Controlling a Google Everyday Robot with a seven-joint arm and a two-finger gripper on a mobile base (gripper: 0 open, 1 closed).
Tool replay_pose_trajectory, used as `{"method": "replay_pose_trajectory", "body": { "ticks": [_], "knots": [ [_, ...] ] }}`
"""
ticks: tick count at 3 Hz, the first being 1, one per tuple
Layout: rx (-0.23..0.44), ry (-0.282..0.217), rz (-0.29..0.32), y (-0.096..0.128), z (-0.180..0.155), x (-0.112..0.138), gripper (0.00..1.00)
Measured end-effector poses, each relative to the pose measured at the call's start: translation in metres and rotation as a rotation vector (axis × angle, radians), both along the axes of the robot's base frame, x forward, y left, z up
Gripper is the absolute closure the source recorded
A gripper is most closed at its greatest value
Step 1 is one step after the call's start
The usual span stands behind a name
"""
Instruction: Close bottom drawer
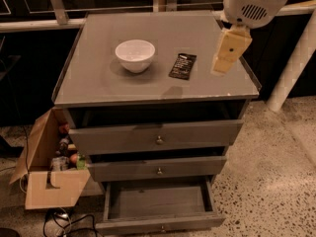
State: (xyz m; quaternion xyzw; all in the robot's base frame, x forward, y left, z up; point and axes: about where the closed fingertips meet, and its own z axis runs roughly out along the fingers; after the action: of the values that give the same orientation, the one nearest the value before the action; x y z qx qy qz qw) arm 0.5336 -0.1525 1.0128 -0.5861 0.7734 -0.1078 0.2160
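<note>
Bottom drawer [158, 202] open, jaws high above
</note>
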Motion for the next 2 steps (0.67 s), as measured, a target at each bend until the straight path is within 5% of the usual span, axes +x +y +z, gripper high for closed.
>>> {"method": "replay_pose_trajectory", "body": {
  "ticks": [2],
  "knots": [
    [-0.018, -0.021, -0.035, -0.0063, -0.0021, -0.0065, 0.71]
  ]
}}
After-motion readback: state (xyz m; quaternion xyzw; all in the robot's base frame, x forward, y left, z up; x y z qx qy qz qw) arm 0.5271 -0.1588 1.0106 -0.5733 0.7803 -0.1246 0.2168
